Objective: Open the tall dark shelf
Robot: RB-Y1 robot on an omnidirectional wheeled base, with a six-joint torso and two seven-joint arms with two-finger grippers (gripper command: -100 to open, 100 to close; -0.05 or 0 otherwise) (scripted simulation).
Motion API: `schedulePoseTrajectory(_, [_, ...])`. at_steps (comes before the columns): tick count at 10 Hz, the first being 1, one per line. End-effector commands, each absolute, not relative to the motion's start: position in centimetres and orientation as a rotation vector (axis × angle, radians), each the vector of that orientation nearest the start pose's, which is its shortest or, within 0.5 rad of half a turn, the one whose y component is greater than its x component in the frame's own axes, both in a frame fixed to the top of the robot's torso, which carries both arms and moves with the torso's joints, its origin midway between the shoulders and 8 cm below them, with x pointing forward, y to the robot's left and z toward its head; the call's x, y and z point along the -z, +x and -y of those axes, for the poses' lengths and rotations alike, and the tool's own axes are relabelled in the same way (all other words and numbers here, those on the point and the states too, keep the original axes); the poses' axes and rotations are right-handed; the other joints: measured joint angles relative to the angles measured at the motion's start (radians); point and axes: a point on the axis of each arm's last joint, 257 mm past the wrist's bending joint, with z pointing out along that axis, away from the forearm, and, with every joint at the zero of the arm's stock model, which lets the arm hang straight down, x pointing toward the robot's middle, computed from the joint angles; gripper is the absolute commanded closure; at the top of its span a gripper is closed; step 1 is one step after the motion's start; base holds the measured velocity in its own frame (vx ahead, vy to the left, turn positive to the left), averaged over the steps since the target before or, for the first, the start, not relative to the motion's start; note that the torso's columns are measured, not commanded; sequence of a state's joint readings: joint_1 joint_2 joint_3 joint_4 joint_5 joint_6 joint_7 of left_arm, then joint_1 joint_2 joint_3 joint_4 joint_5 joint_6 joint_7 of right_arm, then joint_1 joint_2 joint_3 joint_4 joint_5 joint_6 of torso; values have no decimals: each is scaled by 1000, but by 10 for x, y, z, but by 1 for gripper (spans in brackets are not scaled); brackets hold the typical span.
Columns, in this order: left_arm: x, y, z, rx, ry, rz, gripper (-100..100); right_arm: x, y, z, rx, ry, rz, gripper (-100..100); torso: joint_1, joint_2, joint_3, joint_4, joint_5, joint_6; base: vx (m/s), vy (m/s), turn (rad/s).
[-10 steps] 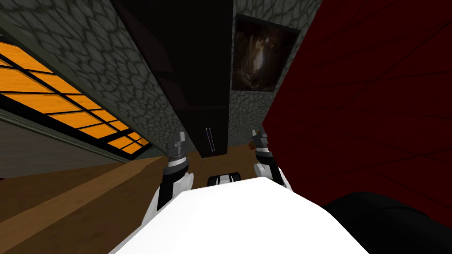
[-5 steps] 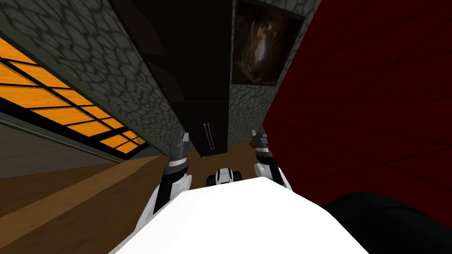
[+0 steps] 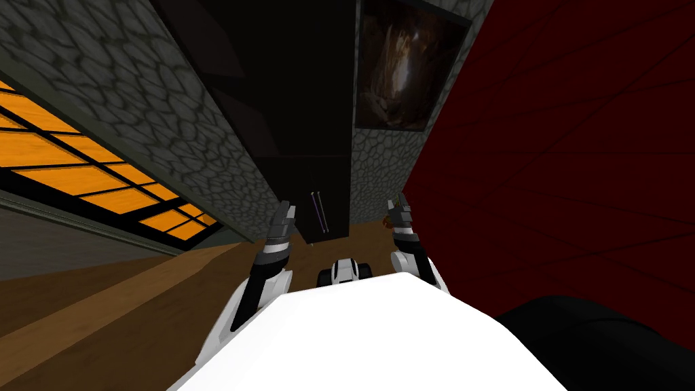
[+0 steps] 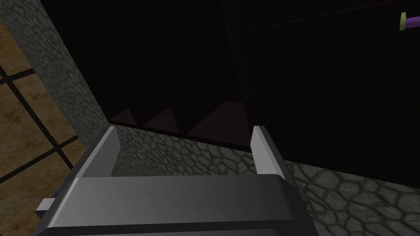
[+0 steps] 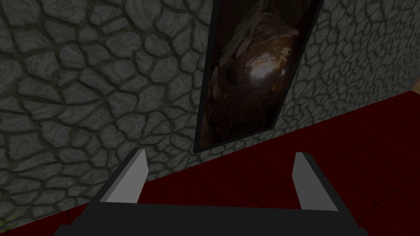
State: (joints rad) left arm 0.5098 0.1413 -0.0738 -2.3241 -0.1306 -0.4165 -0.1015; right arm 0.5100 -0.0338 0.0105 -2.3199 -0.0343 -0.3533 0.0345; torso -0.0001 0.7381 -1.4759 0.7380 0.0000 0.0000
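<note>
Fingers of the left gripper [image 4: 184,129] stand spread with nothing between them, aimed at the seam where the stone wall [image 4: 164,151] meets the side of the shelf [image 4: 307,82]. From the head camera, this gripper hangs just left of the shelf's lower front edge, close to it but apart. Bare wood floor [image 3: 102,305] lies open to its left. The right gripper [image 3: 400,207] is raised on the other side, also spread and empty, close beside the red wall [image 3: 577,136]. The shelf stands straight ahead between the two grippers, tall and dark against the stone. Its door looks flush, though the front is too dark to be sure. The handle [image 3: 320,212], a pair of thin bars low on the front, sits right of the left gripper, untouched. A wide stretch of stone wall with a framed picture separates the shelf's right edge from the red wall.
</note>
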Motion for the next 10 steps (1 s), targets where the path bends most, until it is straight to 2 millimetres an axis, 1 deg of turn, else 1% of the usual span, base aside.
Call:
schedulePoseTrajectory(1, [-4, 361, -226, 1158, -491, -913, -100, -10, 359, 279, -1274, 735, -710, 0, 1, 0, 0, 0, 0, 0, 54, 12, -38])
schedulePoseTrajectory(10, [31, 387, -230, 1088, -618, -1024, -100, -10, 359, 279, -1274, 735, -710, 0, 0, 0, 0, 0, 0, 0, 56, 2, -34])
